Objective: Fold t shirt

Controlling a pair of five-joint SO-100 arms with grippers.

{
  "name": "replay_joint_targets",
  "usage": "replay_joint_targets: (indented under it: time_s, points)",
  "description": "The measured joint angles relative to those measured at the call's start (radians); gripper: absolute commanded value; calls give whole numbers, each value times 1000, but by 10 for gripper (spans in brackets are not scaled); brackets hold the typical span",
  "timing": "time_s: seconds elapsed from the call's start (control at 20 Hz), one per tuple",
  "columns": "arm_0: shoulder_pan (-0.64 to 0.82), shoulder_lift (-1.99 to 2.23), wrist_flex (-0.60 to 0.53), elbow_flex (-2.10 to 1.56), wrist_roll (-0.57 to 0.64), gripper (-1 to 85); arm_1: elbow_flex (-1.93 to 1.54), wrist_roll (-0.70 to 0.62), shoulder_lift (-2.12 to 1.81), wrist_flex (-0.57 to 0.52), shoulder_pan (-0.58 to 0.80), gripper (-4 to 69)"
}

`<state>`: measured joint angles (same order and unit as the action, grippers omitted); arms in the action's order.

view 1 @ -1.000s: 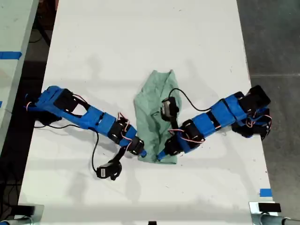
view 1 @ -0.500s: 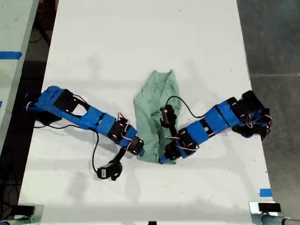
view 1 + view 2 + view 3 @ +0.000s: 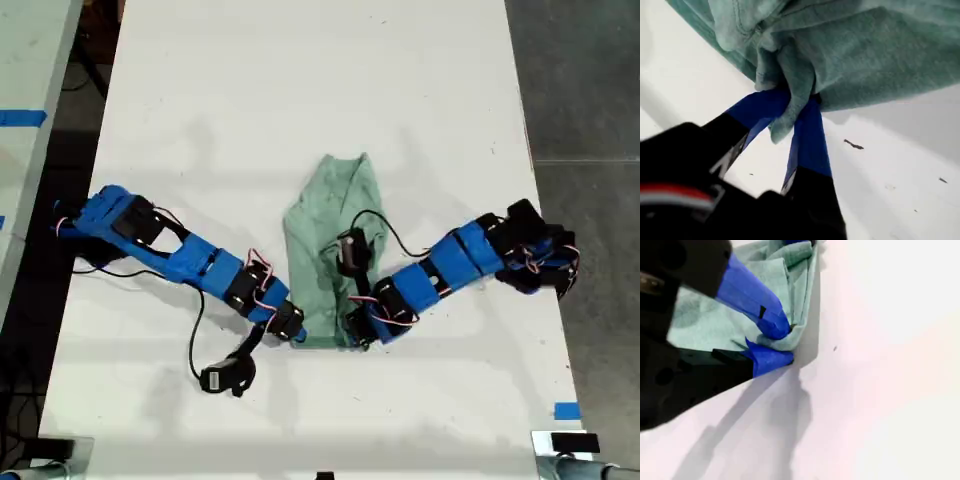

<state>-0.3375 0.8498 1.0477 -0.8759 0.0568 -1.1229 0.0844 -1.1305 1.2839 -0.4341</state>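
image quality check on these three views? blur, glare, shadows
Exterior view: sharp, evenly lit, soft arm shadows on the table. First wrist view: my first gripper blurred up close, t shirt soft. Second wrist view: table washed out to pinkish white, my second gripper casts a long shadow.

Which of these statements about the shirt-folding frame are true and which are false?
1. The t shirt lies on a white table. True.
2. My first pincer is closed on a bunch of the shirt's fabric. True.
3. My second pincer hangs open, clear of the cloth. False: it is clamped on a corner at the shirt's edge.
4. The shirt carries a large printed logo. False: it is plain pale green and wrinkled.
5. A person's hand holds the shirt down. False: no hand is in view, and only the two blue arms touch it.
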Motion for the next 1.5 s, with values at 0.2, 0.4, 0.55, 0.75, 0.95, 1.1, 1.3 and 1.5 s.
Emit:
replay_joint_targets:
  time_s: [0.2, 0.4, 0.55, 0.75, 0.95, 1.1, 1.3, 1.5]
  points:
    - [-107, 115, -5, -5, -12, 0, 313, -95, 75, 66, -57, 19]
    - [-135, 313, 46, -18, 23, 0, 336, -247, -28, 17, -46, 19]
    - [-48, 434, 184, -58, 25, 0, 321, -345, -156, 17, 67, 19]
    - [178, 483, 351, -107, 41, 0, 152, -443, -302, 17, 307, 19]
    - [422, 482, 382, -199, 110, 0, -103, -489, -419, -6, 555, 19]
    - [552, 446, 380, -233, 124, 194, -305, -517, -463, -77, 690, 182]
    - [612, 342, 394, -244, 143, 368, -499, -540, -465, -152, 761, 404]
    - [614, 347, 416, -244, 149, 310, -508, -560, -561, -118, 775, 403]
